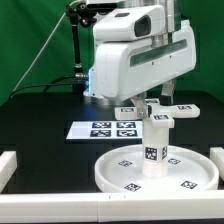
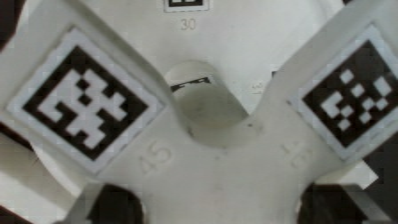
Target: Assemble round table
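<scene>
The large rimmed round disc lies flat on the black table at the front. The short thick cylinder leg stands upright on the disc's middle, a tag on its side. The cross-shaped foot piece sits level on top of the leg. My gripper comes down from above and is closed on the foot. In the wrist view the foot fills the picture, with a tag on each of two arms and a rounded notch between them. The middle of it lies between my dark fingers, where my gripper holds it.
The marker board lies flat behind the disc toward the exterior view's left. White border rails stand at the exterior view's left, right and front. A green curtain hangs behind the arm.
</scene>
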